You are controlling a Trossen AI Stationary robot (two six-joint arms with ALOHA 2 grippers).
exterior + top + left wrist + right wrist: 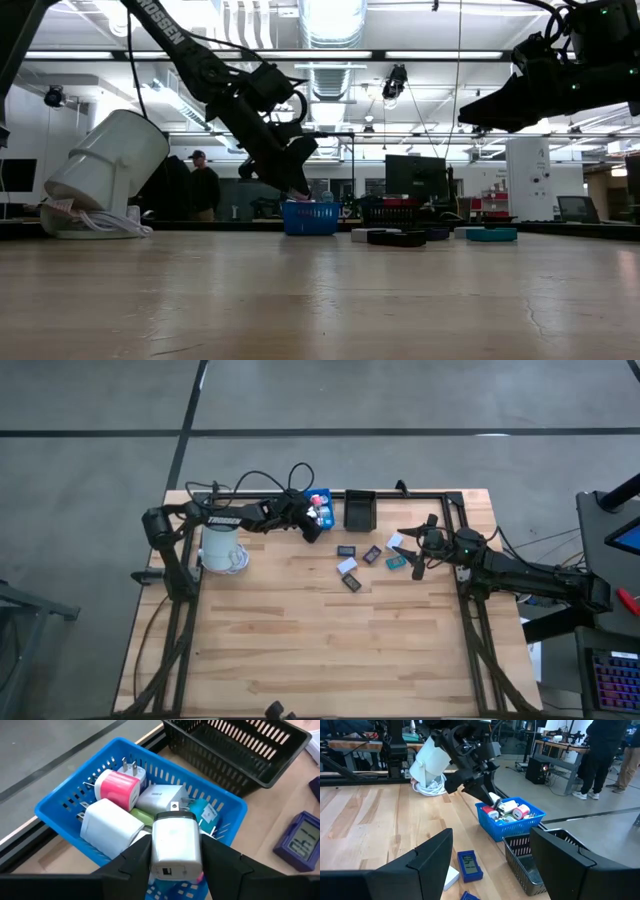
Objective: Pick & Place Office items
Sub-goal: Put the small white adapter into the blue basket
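A white corded appliance stands tilted at the wooden table's far left, cable beneath it. A blue bin and black bin sit side by side at the far edge.

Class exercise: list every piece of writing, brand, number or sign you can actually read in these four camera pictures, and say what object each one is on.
"OSSEN": white letters on the left arm in the low view; the word's start is cut off by the picture's edge.
White label on the left arm in the high view: "TROSSEN".
Screen marks on the blue flat device: blurred, unreadable.
Label on the teal item in the blue bin: unreadable.
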